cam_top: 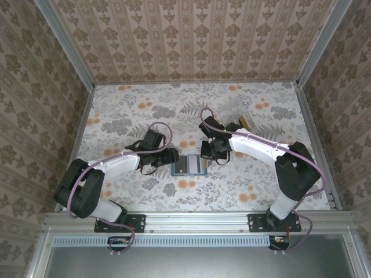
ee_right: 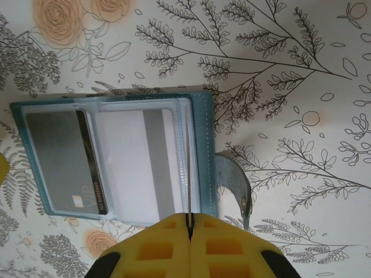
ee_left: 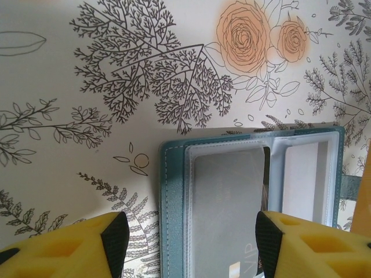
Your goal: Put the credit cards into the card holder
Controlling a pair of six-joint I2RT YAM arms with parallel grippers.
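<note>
The card holder (cam_top: 189, 165) lies open and flat on the flowered counter (cam_top: 139, 110), between the two arms. The left gripper (ee_left: 191, 255) has its jaws wide apart, with the grey card (ee_left: 229, 208) pocket between them, ungripped. The right gripper (ee_right: 189, 226) has its jaws pressed together on a thin sheet (ee_right: 188, 185) standing edge-on by the holder's outer edge; I cannot tell whether it is a card or a pocket leaf. The right wrist view adds a white card (ee_right: 130, 162) with a grey stripe and a grey strap (ee_right: 232, 179) beside the holder, while the top view adds a tan thing (cam_top: 246, 121) lying well apart.

left arm (cam_top: 110, 165) stretched inward, wrist low | left claw (ee_left: 191, 246) yellow fingers (ee_left: 69, 248) stood apart | right arm (cam_top: 261, 147) bent inward | right claw (ee_right: 188, 234) fingers pressed tight together
</note>
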